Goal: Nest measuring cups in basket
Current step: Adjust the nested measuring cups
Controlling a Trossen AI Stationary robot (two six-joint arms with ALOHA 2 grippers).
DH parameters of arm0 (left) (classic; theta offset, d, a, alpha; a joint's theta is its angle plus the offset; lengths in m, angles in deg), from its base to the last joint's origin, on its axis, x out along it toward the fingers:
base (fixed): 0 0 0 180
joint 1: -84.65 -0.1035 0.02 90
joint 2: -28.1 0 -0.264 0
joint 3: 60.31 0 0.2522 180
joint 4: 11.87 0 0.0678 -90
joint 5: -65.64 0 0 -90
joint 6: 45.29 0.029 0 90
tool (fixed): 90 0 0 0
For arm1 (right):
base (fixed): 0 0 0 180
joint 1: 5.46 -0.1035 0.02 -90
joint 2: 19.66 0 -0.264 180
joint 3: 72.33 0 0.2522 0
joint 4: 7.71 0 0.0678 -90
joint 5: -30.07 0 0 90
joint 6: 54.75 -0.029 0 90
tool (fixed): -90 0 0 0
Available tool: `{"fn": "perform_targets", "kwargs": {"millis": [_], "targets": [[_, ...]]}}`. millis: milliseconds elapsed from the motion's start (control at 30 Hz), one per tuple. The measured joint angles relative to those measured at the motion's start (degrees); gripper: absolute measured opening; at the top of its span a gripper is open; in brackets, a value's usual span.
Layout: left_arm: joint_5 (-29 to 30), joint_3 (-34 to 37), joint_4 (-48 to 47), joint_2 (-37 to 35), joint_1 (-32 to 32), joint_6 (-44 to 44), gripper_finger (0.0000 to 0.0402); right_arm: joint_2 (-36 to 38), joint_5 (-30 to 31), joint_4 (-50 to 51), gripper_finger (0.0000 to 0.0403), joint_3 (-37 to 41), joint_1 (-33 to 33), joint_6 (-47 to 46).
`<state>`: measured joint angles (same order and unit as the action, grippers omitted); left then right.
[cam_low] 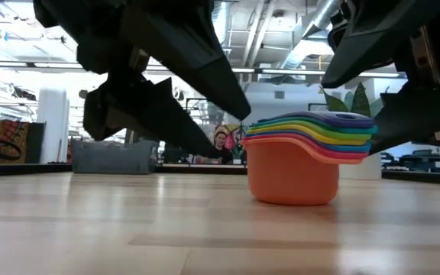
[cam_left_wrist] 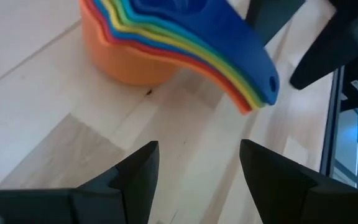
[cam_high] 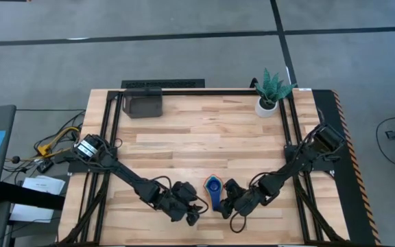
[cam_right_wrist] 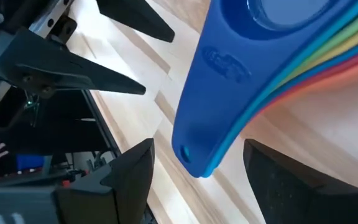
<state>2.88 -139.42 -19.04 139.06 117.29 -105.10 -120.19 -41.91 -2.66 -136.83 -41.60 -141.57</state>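
The measuring cups (cam_high: 213,185) are nested in one stack, orange outermost and blue on top, standing on the table near the middle of its near edge. The stacked handles (cam_left_wrist: 253,87) point toward the near edge. In the low view the stack (cam_low: 296,172) rests on its orange base. My left gripper (cam_high: 192,214) is open, just left of the handles and clear of them (cam_left_wrist: 197,165). My right gripper (cam_high: 226,207) is open, and its fingers stand on either side of the handles' free end (cam_right_wrist: 194,158) without touching it. The dark grey basket (cam_high: 142,104) sits at the far left.
A white pot with a green plant (cam_high: 269,96) stands at the table's far right. Black frame rails (cam_high: 204,91) run along the far edge and both sides. Bare wood lies between the stack and the basket (cam_low: 113,156).
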Motion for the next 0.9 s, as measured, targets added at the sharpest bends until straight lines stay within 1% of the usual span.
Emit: {"fn": "perform_targets", "kwargs": {"millis": [300,433,633,800,900], "targets": [[-0.05,0.0,1.48,0.0,-1.35,3.6,0.0212,0.0,0.02,-0.15,0.0272,0.0,1.35,1.81],[-0.63,0.0,4.08,0.02,-2.19,7.29,0.0212,0.0,-0.06,-0.13,0.0272,0.02,2.4,1.77],[-2.41,0.0,6.98,0.02,-3.84,9.72,0.0212,0.0,-2.9,-0.37,0.0272,0.02,3.9,-0.03],[-5.09,-0.02,6.98,0.02,-4.8,9.62,0.0212,0.0,-5.99,-0.31,0.0271,0.04,4.87,-0.5],[-6.49,-0.02,6.89,0.02,-5.0,7.14,0.0212,0.0,-6.35,0.16,0.0271,0.04,4.96,-1.64]]}}
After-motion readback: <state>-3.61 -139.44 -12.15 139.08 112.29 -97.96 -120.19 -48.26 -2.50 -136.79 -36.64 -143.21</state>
